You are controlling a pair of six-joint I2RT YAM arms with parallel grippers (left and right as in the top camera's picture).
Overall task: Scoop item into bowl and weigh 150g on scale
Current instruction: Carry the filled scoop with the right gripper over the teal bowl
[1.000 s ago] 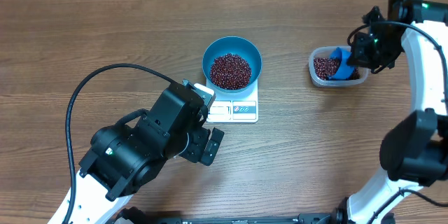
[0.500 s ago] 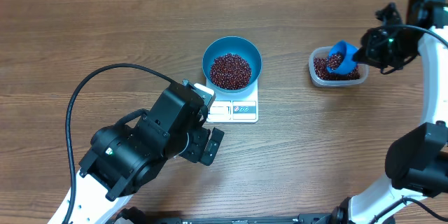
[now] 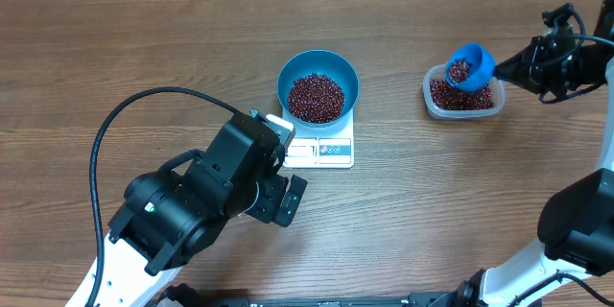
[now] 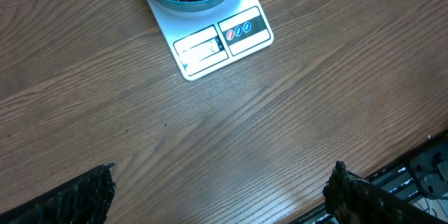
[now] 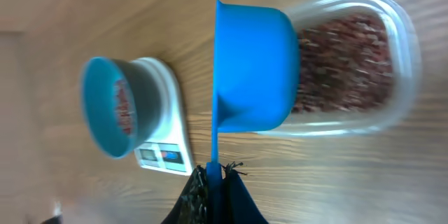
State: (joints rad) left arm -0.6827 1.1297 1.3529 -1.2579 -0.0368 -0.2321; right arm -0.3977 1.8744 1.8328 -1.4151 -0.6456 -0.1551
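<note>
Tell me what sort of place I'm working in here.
Likely a robot test bench rather than a kitchen: a wooden table carries a white scale, a blue bowl of beans and a clear tub.

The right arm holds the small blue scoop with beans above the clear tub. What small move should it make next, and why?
Probably carry the small blue plastic scoop level, leftward toward the round blue bowl on the white scale. The right fingers are shut on its handle, it holds red-brown beans, and it hangs over the clear plastic tub, not yet over the bowl.
</note>
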